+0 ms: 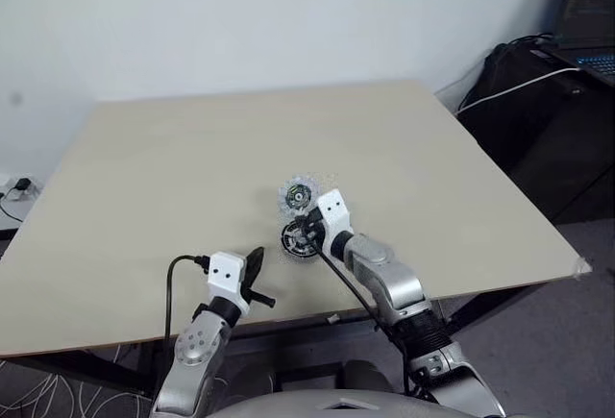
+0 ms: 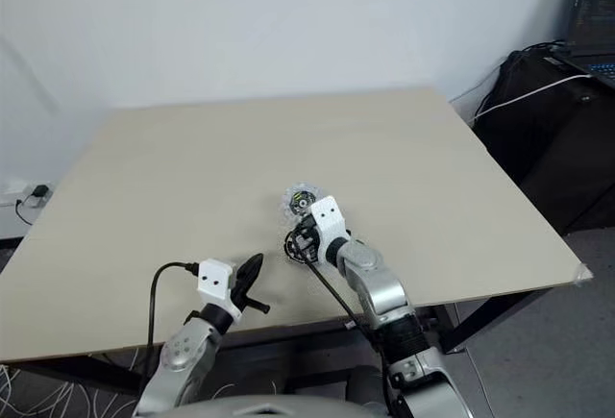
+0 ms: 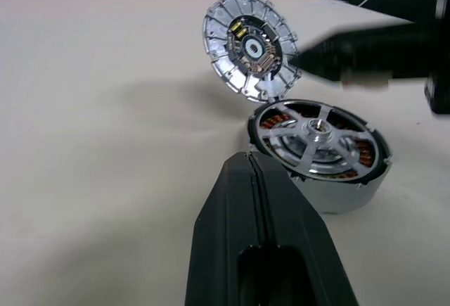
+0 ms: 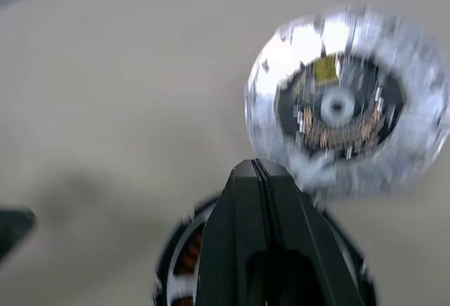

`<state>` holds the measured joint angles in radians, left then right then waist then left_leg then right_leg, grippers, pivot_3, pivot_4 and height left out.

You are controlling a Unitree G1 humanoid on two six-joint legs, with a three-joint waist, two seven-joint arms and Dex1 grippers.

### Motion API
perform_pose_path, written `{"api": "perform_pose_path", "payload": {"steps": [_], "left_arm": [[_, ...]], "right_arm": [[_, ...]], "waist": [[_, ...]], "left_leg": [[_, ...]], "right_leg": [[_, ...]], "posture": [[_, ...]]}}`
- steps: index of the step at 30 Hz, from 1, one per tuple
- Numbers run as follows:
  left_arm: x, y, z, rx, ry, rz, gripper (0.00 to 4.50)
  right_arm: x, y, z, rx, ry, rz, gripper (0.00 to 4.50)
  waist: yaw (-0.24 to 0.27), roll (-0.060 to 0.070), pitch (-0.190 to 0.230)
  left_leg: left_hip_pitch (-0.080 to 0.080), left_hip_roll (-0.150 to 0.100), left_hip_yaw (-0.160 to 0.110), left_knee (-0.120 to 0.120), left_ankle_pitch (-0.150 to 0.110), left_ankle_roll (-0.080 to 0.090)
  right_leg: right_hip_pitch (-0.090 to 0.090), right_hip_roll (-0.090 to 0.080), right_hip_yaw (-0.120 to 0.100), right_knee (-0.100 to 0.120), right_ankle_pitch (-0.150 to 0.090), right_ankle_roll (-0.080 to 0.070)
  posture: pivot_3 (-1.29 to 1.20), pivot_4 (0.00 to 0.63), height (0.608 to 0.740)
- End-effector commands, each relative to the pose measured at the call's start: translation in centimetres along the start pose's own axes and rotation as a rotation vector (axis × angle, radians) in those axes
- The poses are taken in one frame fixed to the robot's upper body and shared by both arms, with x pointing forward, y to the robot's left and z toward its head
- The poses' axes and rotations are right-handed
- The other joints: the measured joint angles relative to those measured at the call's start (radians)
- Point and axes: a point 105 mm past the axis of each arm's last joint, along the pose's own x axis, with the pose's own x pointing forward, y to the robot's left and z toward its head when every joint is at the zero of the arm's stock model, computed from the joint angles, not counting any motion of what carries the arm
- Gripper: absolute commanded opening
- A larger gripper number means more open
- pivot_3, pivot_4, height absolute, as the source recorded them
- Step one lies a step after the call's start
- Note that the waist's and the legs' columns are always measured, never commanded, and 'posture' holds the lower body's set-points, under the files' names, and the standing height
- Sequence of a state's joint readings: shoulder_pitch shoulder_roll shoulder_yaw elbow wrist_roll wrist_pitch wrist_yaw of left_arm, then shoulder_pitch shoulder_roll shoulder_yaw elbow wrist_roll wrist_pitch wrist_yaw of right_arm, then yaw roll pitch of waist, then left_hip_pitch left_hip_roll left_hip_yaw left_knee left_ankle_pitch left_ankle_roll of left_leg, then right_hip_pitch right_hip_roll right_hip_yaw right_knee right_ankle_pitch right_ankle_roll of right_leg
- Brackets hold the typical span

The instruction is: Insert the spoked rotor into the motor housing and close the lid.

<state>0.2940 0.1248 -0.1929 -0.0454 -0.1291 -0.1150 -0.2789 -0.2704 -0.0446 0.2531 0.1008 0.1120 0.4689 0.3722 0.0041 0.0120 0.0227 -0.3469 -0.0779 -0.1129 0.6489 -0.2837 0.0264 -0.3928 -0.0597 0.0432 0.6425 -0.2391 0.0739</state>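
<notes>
Two pincers hang over the pale tabletop point(image 1: 173, 149), both with fingers pressed together and holding nothing. Near the front middle sits the motor housing point(image 3: 320, 153), the spoked rotor point(image 3: 315, 137) already seated in it above copper windings. Just beyond, touching its rim, the lid point(image 3: 249, 44) stands tilted, scalloped face showing. The right pincer point(image 4: 256, 169) hovers above the housing; the left pincer point(image 1: 256, 262) sits beside it, nearer the tabletop's front edge.

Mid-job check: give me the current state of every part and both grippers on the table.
spoked rotor: seated in the housing, spoked face up.
motor housing: upright on the table, uncovered.
lid: off, tilted up on edge beside the housing.
left gripper: jaws shut, empty, near the housing.
right gripper: jaws shut, at the lid.
</notes>
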Motion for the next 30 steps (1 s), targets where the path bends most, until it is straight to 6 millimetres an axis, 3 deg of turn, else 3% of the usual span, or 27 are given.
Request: {"api": "perform_pose_path", "payload": {"steps": [1, 12, 19, 30], "left_arm": [[0.3, 0.0, 0.8, -0.002, -0.029, -0.013, 0.02], [0.2, -0.3, 0.7, -0.027, -0.032, -0.018, 0.02], [0.2, -0.1, 0.6, -0.044, -0.031, -0.003, 0.02], [0.3, -0.2, 0.3, -0.047, -0.016, -0.025, 0.02]], "right_arm": [[0.3, -0.7, 0.4, -0.024, 0.003, -0.034, 0.00], [1.9, -2.9, -1.1, -0.067, 0.137, -0.068, 0.00], [1.3, -2.9, -3.3, -0.085, 0.213, -0.049, 0.00], [0.6, -0.8, 2.8, -0.062, -0.085, 0.024, 0.00]], "waist": [[-0.001, 0.000, 0.000], [-0.014, 0.000, 0.000], [-0.015, 0.000, 0.000], [-0.015, 0.001, 0.000]], "left_leg": [[0.000, 0.000, 0.000, 0.000, 0.000, 0.000], [0.000, 0.000, 0.000, 0.000, 0.000, 0.000], [0.000, 0.000, 0.000, -0.001, 0.000, 0.000], [0.000, 0.000, 0.000, 0.000, 0.000, 0.000]], "right_leg": [[0.000, 0.000, 0.000, 0.000, 0.001, -0.001], [0.000, 0.000, 0.000, 0.000, 0.002, -0.004], [0.000, 0.000, 0.000, 0.000, 0.002, -0.004], [0.000, 0.000, 0.000, 0.000, 0.001, -0.002]], "posture": [[0.00, 0.000, 0.740], [0.00, 0.000, 0.740], [0.00, 0.000, 0.740], [0.00, 0.000, 0.740]]}}
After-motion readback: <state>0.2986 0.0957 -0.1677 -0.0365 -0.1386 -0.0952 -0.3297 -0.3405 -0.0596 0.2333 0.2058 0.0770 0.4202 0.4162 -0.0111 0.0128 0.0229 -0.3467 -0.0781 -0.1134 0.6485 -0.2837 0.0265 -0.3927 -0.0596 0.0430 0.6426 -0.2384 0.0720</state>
